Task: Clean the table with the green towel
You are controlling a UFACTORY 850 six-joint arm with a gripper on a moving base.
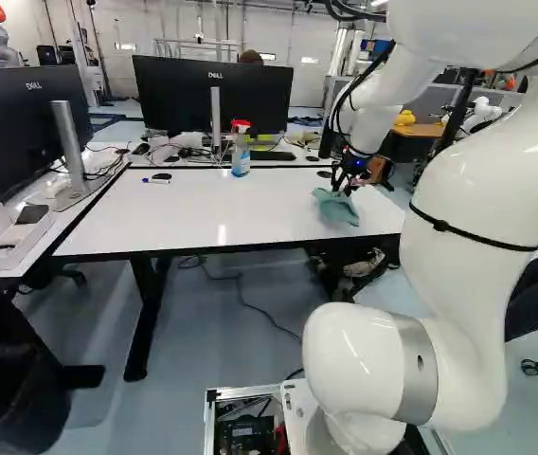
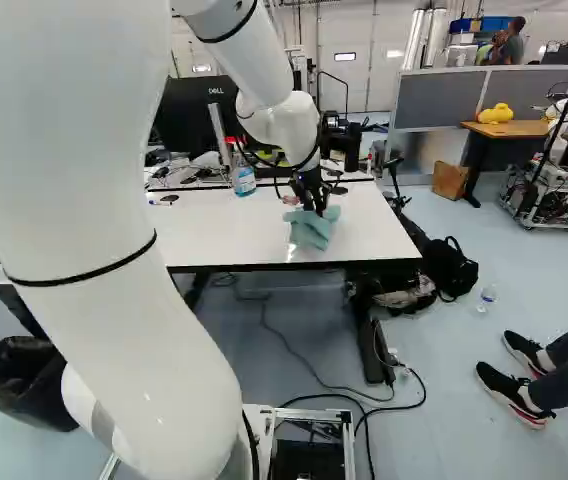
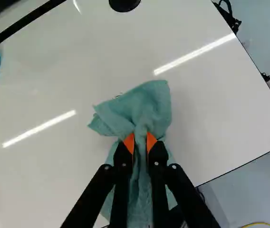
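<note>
- Two orange-padded black fingers [image 3: 130, 143] pinch one green cloth towel [image 3: 147, 107]
- White jointed arm [image 1: 468, 199] reaching forward, bent downward
- One white rectangular table [image 1: 193, 210], one red-topped clear spray bottle [image 1: 241, 159]

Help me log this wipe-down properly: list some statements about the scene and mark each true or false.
1. The gripper has the green towel pinched between its two fingers. True.
2. The spray bottle lies on its side. False: it stands upright on the white table.
3. In the left base view, the towel is at the right part of the table. True.
4. The marker is tucked against the towel. False: it lies well away, beyond the bottle.
</note>
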